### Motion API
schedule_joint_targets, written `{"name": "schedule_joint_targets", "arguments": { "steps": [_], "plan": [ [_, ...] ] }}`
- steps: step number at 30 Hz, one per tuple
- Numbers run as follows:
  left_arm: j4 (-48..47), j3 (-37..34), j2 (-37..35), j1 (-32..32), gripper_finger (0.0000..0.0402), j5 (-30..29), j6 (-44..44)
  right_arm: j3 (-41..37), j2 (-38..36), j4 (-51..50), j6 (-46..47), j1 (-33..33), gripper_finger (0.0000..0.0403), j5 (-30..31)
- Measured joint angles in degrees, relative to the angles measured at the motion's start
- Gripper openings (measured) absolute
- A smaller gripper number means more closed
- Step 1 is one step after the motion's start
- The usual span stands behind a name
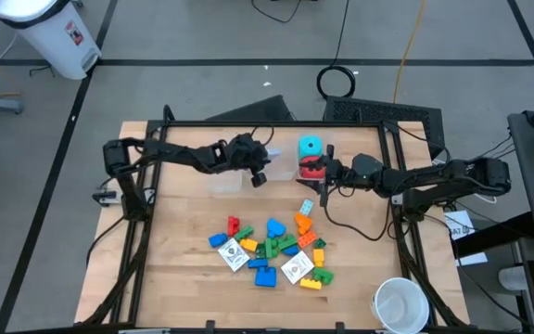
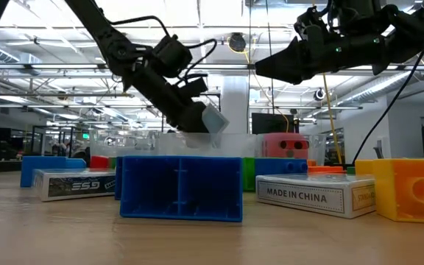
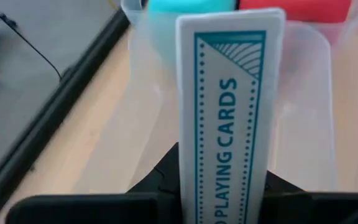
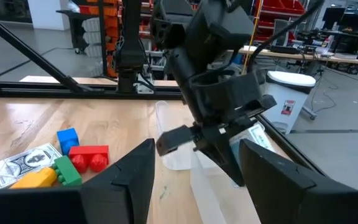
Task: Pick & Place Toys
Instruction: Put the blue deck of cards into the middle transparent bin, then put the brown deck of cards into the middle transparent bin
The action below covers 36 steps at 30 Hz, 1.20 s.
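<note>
Left gripper (image 1: 260,173), clamping a card box (image 3: 229,112), is hovering over the clear bin (image 3: 303,124); next: lowering, releasing; right gripper (image 1: 321,173) half-open, empty.

— What can you read from where you are?

— On the card box (image 3: 229,124) clamped in my left pincer (image 3: 225,199), teal letters run lengthwise: "PLAYING CARDS".

— Anything on the counter?

— Seen level across it, a white card box (image 2: 316,197) beside the orange brick (image 2: 409,190) says "MADE IN CHINA" on its side. Another card box (image 2: 73,184), left of the blue brick (image 2: 180,188), carries big letters that look like "ESG"; I can't be sure of them.
</note>
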Motion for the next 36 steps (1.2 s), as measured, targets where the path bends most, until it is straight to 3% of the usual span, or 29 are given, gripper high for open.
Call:
{"name": "schedule_joint_targets", "arguments": {
  "steps": [10,16,25,36],
  "plan": [
    [2.49,0.09,1.43,-1.23,0.0219,-8.46,2.91,0.00,0.00,-1.44,-0.24,-0.02,0.0201,0.02],
    [3.52,0.09,1.43,-1.31,0.0275,-9.08,3.05,0.00,0.02,-1.37,-0.28,-0.02,0.0201,0.02],
    [4.77,0.13,-1.37,-1.53,0.0280,-9.07,2.87,0.00,0.00,-1.61,-0.22,-0.02,0.0201,0.02],
    [4.55,0.13,-3.12,-1.94,0.0251,-4.69,-7.17,0.00,0.01,-1.77,0.02,-0.02,0.0201,0.02]
  ]
}}
